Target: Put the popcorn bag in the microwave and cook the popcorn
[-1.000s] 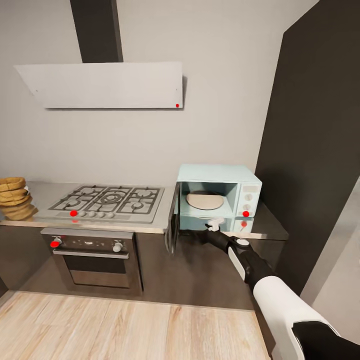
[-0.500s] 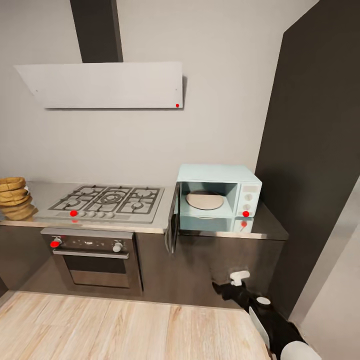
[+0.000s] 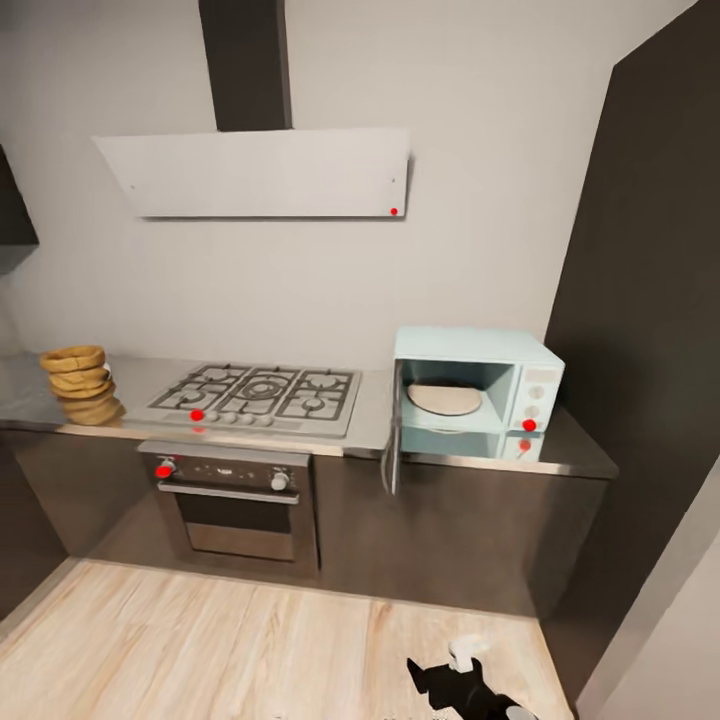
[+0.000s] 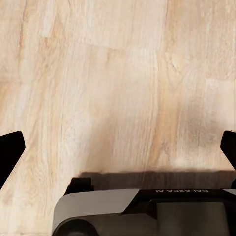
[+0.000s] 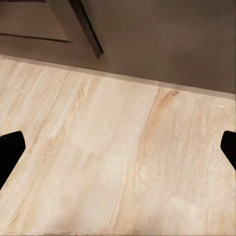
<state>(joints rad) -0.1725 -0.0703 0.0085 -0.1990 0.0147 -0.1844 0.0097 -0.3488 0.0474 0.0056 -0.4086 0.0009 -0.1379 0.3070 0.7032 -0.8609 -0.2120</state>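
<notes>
Low over the plank floor [image 3: 250,640], right gripper [image 3: 450,668] hangs, jaws spread.

**Dark cabinets, pale floor**

A grey-white wall [image 3: 300,290] backs a white extractor hood [image 3: 260,172] with a dark chimney above. Below it sit a silver gas hob [image 3: 262,395] and steel oven [image 3: 235,497]. Dark cabinets [image 3: 460,530] meet pale wood planks [image 3: 200,650].

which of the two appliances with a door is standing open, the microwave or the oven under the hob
The microwave: its dark door swings out over the counter edge, showing the round plate inside. The oven below the hob is shut, bar handle flush.
</notes>
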